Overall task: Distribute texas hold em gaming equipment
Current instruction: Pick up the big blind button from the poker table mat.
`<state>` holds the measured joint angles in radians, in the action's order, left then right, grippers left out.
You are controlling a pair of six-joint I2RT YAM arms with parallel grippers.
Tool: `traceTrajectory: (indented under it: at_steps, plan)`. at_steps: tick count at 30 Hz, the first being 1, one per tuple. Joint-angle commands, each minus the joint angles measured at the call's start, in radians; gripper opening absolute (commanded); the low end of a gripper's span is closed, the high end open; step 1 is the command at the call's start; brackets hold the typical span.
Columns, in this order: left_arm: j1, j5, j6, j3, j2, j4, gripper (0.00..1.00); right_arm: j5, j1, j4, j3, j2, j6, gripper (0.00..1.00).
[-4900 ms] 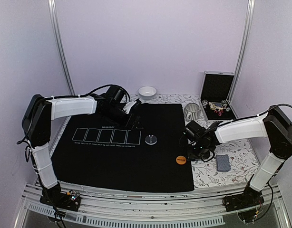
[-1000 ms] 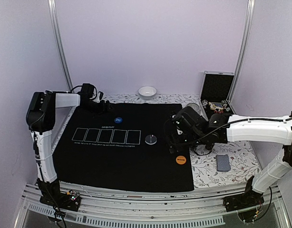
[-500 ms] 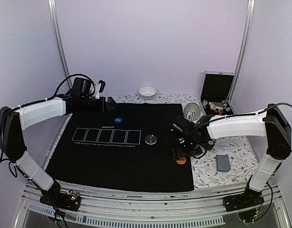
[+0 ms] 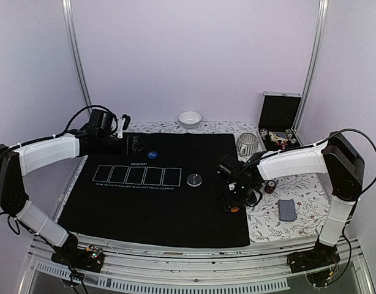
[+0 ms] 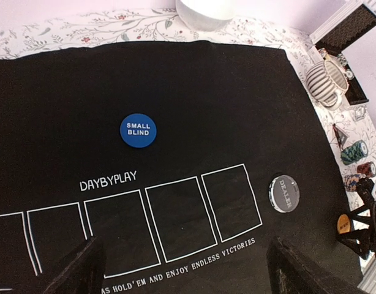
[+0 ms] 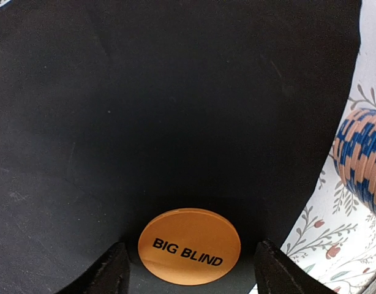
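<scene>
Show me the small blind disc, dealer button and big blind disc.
small blind disc [image 5: 138, 130], left wrist view, its white lettering
dealer button [image 5: 284, 193], left wrist view, middle of its face
big blind disc [image 6: 189, 245], right wrist view, its orange middle

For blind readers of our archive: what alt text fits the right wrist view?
An orange BIG BLIND disc lies flat on the black mat between the open fingers of the right claw at the bottom edge. At right, on floral cloth, a stack of blue-striped chips is cut off by the frame.
</scene>
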<state>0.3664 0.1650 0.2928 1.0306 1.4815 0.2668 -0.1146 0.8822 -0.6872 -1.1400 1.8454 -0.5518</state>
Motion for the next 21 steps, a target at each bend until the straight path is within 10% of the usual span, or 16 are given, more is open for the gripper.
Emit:
traceTrajectory:
  at_steps: [1, 21]
  plan:
    - [0.002, -0.014, -0.021, 0.000, -0.026, 0.004, 0.93, 0.035, -0.013, 0.026, -0.001, 0.030, 0.015, 0.67]
    - [0.002, -0.018, -0.037, 0.007, -0.034, 0.011, 0.94, 0.004, 0.022, -0.090, -0.090, -0.025, 0.034, 0.40]
